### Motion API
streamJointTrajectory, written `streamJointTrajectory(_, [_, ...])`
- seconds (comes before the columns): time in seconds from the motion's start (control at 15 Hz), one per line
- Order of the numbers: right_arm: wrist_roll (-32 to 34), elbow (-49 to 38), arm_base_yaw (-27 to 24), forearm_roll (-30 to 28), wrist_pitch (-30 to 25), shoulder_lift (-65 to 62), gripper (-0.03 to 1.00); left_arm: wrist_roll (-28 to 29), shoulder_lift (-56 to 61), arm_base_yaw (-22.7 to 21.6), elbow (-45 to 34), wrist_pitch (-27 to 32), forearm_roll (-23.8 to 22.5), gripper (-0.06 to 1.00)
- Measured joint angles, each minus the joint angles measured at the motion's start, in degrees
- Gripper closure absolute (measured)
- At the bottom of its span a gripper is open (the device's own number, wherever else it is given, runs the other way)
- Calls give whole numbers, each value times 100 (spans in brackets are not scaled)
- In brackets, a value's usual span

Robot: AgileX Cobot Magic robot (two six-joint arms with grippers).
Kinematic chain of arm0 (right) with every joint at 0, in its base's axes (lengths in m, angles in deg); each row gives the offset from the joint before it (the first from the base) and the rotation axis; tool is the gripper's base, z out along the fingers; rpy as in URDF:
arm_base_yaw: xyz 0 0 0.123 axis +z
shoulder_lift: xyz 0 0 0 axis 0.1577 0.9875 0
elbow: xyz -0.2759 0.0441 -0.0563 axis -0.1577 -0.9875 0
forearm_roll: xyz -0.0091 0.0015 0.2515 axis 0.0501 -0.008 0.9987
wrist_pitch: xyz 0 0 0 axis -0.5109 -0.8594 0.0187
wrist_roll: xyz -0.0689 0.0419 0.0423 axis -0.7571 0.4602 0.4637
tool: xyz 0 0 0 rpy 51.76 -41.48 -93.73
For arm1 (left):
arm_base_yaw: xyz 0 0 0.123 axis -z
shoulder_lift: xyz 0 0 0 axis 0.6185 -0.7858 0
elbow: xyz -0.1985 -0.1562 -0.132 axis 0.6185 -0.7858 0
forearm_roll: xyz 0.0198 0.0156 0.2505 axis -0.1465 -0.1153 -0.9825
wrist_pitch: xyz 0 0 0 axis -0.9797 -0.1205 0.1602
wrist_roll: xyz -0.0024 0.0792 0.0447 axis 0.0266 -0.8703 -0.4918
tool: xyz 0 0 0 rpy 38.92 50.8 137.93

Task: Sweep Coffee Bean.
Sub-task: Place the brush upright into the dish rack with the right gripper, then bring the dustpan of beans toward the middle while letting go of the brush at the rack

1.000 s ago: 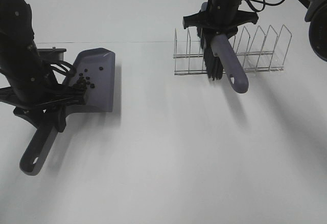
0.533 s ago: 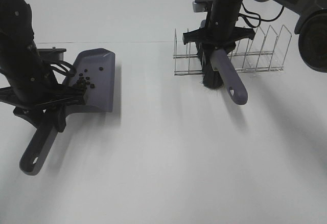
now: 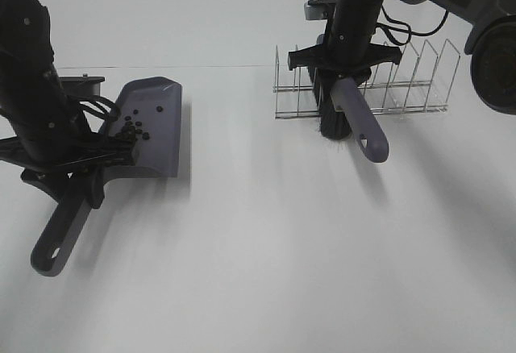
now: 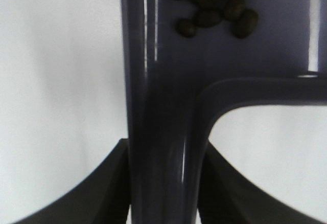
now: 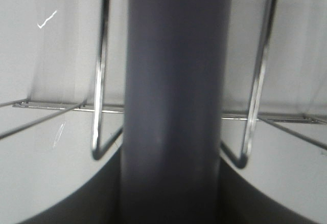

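Change: the brush stands lower than a second ago, with its bristles now down by the near rail of the rack. The right arm is more upright. The dustpan, the beans and the left arm have not moved.
Count: one dustpan, one brush and one rack. There are roughly a dozen beans in the high view and seven in the left wrist view.
Beans: in the dustpan at the left of the table, most of them bunched at the handle end.
Materials: the dustpan is glossy purple-grey plastic, a flat scoop with a long handle holed at the tip. The brush has a matching handle and black bristles. The rack is thin bright wire bent into upright loops. The beans are dark, matte ovals, and the table is plain white.
Left jaws: clamped on the dustpan handle.
Right jaws: clamped on the brush handle, which sits between two wire loops.
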Motion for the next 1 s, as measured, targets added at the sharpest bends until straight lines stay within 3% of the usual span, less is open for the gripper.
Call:
streamJointTrajectory(0.27, [0,0,0,23,0,-11,68,0,0,0,0,0,0,61])
streamJointTrajectory(0.47, [-103,0,6,103,74,-132,31,0,0,0,0,6,0,61])
streamJointTrajectory(0.53, [-172,0,6,149,74,-241,23,0,0,0,0,6,0,61])
streamJointTrajectory(1.0, [-252,0,6,103,74,-1209,20,0,0,0,103,229,0,61])
